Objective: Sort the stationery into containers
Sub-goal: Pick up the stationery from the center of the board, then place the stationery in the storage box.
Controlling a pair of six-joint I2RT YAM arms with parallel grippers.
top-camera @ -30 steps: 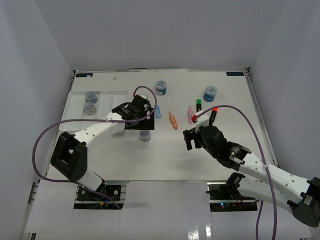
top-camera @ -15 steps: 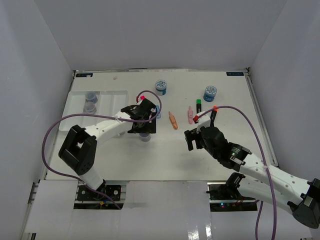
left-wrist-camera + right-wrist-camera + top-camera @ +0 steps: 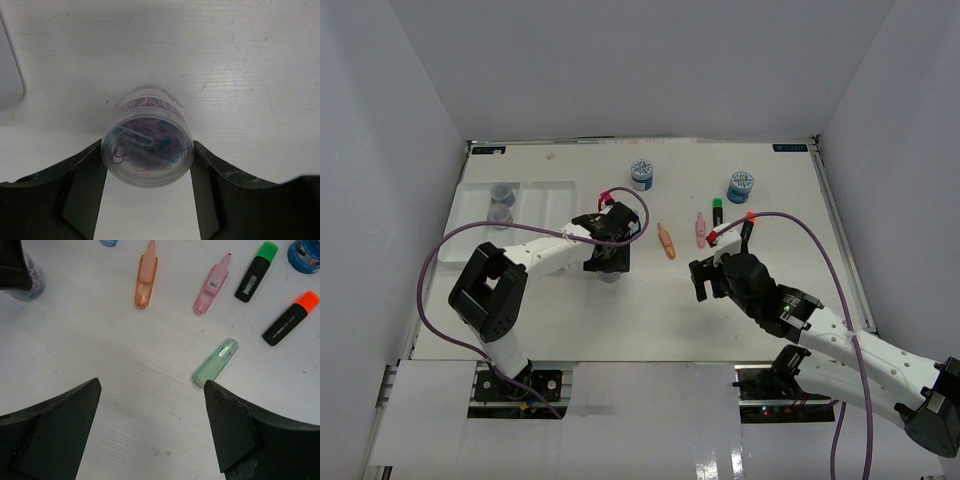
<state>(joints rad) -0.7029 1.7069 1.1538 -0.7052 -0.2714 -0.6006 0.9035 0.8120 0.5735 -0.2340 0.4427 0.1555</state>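
Note:
A clear jar (image 3: 147, 150) full of coloured paper clips stands on the table, and my left gripper (image 3: 147, 146) is shut on it, one finger (image 3: 85, 180) against each side. From above, the left gripper (image 3: 608, 258) covers most of that jar (image 3: 610, 275). My right gripper (image 3: 151, 385) hangs open over bare table near the green marker (image 3: 216, 361). Beyond it lie an orange marker (image 3: 145, 280), a pink marker (image 3: 212, 285), a green-capped highlighter (image 3: 256, 272) and an orange-capped highlighter (image 3: 290, 319). The white tray (image 3: 545, 192) sits at the far left.
Two jars (image 3: 501, 203) stand in the tray's left compartments. Two blue-lidded jars (image 3: 642, 172) (image 3: 740, 184) stand near the table's far edge. White walls close in the table on three sides. Purple cables loop over both arms.
My left gripper has moved down over the clear jar, and its fingers have come in against the jar's sides. The right arm has stayed put.

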